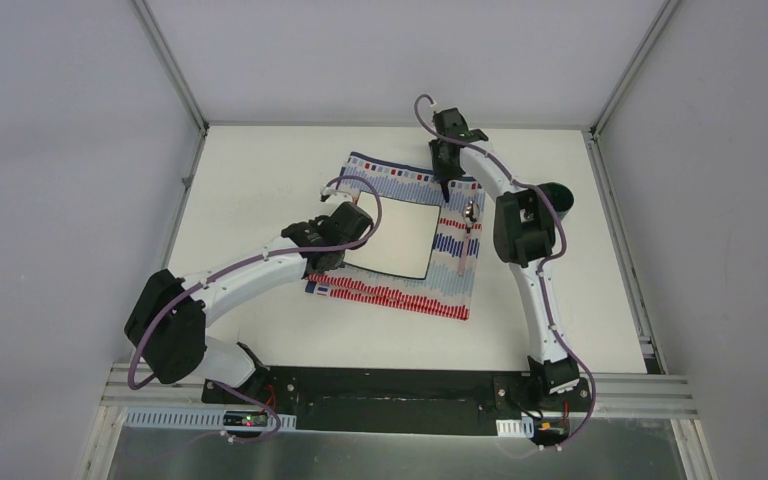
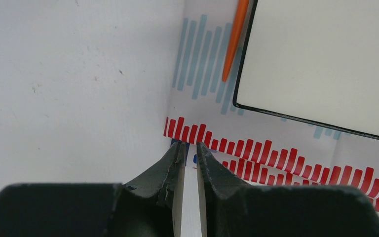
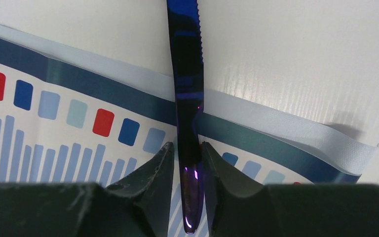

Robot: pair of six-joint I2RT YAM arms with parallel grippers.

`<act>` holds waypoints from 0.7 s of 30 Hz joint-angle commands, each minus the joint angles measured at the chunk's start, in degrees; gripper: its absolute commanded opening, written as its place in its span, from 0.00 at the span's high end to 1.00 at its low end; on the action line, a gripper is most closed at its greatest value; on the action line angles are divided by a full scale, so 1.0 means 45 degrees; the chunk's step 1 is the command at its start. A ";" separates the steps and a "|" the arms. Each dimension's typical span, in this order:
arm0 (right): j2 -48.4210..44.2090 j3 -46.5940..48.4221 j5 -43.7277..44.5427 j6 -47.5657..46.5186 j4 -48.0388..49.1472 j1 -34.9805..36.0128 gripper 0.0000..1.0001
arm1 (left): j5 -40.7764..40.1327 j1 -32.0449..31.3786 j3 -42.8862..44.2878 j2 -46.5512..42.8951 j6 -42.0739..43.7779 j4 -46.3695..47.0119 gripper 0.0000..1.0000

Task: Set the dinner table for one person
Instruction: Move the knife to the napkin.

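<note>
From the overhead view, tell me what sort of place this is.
Probably a robotics lab test cell, not a dining room: a left arm and right arm bolted at the edge of a white table framed by aluminium rails, with grey walls around it.

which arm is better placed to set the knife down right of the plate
Right. The right gripper grips the knife over the far edge of the mat, by the far-right corner of the plate. The left gripper is at the mat's near-left corner, nearly shut, holding no cutlery.
</note>
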 commanded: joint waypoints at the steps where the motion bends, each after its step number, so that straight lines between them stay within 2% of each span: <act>1: 0.0440 -0.1067 -0.0212 0.0082 -0.2046 0.0470 0.73 | -0.0144 -0.0011 -0.0108 -0.0682 0.0234 0.0295 0.83; 6: -0.0020 -0.1958 0.0108 0.0264 -0.1900 0.0510 1.00 | -0.0033 -0.0020 -0.0095 -0.0688 0.0217 0.0281 0.83; 21: -0.2462 -0.6111 0.0885 0.1015 -0.0566 0.0509 1.00 | 0.0276 -0.0022 0.0048 -0.0810 0.0214 0.0273 0.84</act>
